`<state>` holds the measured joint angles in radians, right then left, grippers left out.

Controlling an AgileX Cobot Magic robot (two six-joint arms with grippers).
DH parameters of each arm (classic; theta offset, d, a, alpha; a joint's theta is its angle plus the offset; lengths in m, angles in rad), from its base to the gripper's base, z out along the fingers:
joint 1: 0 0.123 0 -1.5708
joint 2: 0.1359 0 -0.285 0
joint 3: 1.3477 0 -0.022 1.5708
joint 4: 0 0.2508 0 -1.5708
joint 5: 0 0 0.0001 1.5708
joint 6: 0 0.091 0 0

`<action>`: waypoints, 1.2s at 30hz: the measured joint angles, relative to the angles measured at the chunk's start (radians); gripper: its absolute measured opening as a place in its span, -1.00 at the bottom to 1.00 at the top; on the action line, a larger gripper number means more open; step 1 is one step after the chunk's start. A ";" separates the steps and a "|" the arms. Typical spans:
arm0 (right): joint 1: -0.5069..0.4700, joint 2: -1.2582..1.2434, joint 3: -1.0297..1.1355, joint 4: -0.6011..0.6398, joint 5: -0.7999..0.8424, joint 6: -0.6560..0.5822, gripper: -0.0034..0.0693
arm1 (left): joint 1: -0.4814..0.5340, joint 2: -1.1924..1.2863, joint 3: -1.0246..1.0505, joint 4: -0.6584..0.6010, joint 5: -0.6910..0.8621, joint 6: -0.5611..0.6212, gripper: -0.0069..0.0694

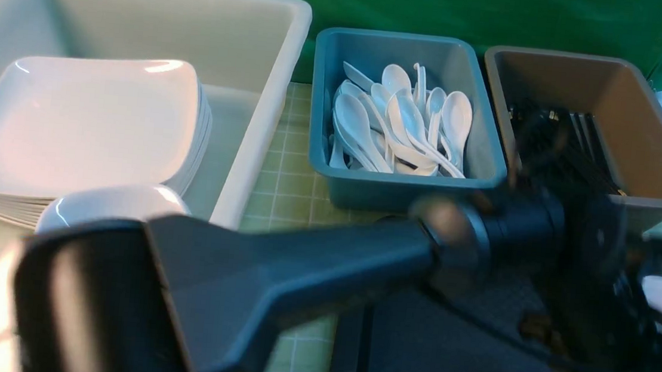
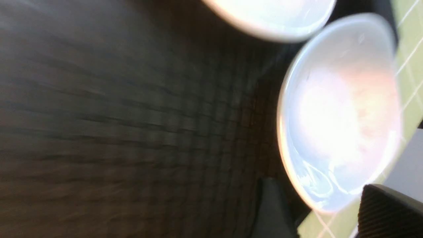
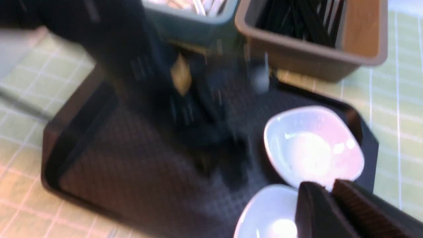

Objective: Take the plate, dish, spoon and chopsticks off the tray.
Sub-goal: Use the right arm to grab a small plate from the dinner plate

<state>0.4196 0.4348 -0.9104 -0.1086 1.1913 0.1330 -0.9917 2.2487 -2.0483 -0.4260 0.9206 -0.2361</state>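
We find the left pincer spread wide over the tray, its fingers flanking the dish just ahead at the tray's right end, while the right pincer hangs beside it, almost clenched on nothing.

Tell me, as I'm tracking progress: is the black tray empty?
No, a white dish and a second dish sit on the tray.

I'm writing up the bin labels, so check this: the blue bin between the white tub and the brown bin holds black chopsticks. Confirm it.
Not right. The blue bin between the white tub and the brown bin holds white soup spoons, not black chopsticks. The front view shows it.
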 joint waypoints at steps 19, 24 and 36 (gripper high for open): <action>0.000 0.523 0.140 0.102 0.021 0.060 0.00 | 0.366 -0.498 0.102 0.165 0.290 0.133 -0.82; 0.000 0.646 0.163 0.032 -0.016 0.133 0.01 | 0.466 -0.643 0.291 0.161 0.293 0.166 -0.82; 0.000 0.871 0.279 -0.006 -0.248 0.215 0.01 | 0.650 -0.791 0.567 0.166 0.298 0.207 -0.82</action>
<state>0.4196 1.3055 -0.6316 -0.1144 0.9431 0.3485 -0.3417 1.4572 -1.4812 -0.2596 1.2188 -0.0288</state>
